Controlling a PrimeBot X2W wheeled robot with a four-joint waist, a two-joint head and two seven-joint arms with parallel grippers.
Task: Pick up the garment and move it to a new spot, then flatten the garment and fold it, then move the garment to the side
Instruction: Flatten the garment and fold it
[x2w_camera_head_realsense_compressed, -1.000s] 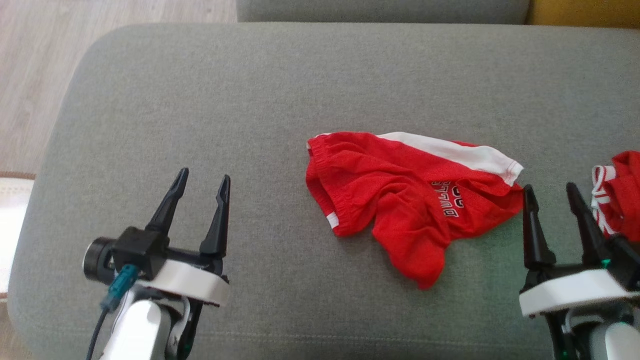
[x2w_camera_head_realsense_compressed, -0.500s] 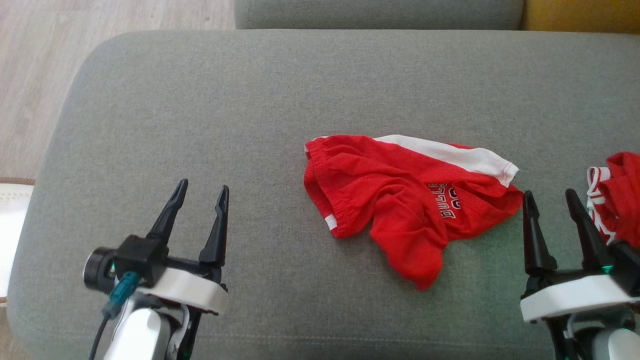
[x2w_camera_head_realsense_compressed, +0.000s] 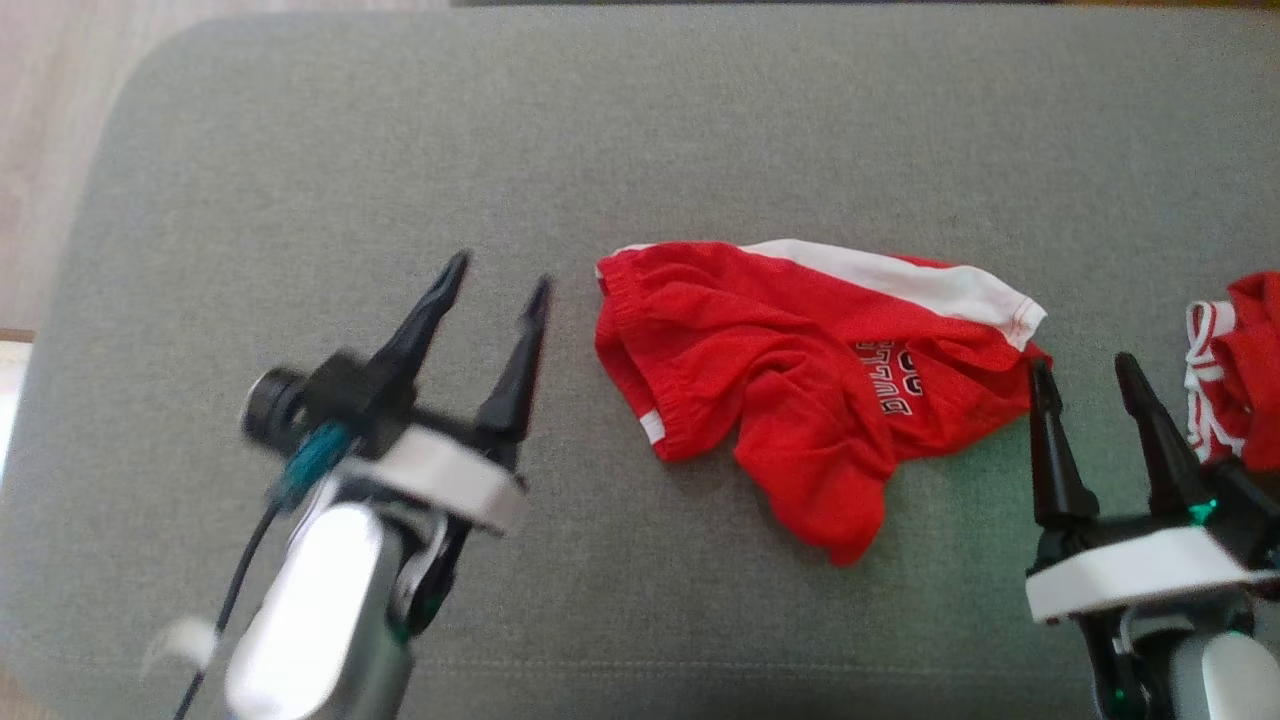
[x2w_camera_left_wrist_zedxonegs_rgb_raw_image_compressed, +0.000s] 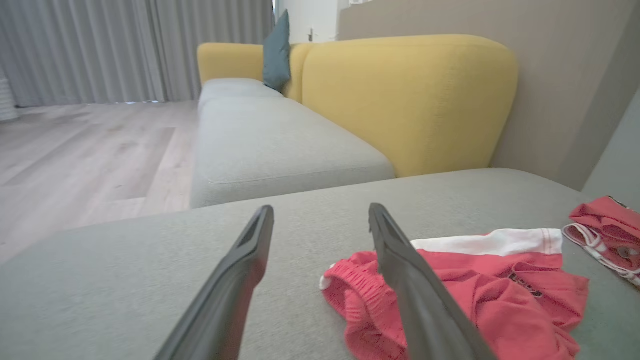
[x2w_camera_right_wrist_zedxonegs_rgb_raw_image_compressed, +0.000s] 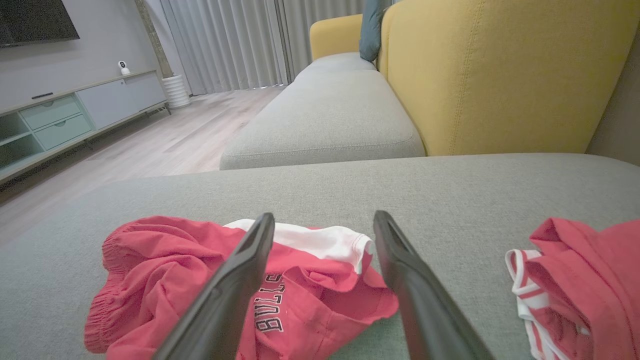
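We see left pincer (x2w_camera_head_realsense_compressed: 502, 270), right pincer (x2w_camera_head_realsense_compressed: 1082, 362), jaws apart, empty; crumpled red-and-white mesh shorts (x2w_camera_head_realsense_compressed: 800, 370) between them; second red-white garment (x2w_camera_head_realsense_compressed: 1235, 370) beside right pincer.

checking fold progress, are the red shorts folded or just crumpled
Crumpled, not folded: the red shorts lie bunched on the grey cushion, fabric wrinkled and heaped with uneven edges and no neat fold lines.

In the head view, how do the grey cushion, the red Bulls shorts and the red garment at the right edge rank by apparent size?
1. grey cushion: largest by far.
2. red Bulls shorts.
3. red garment with white trim: smallest as seen, but the picture's edge cuts it off.
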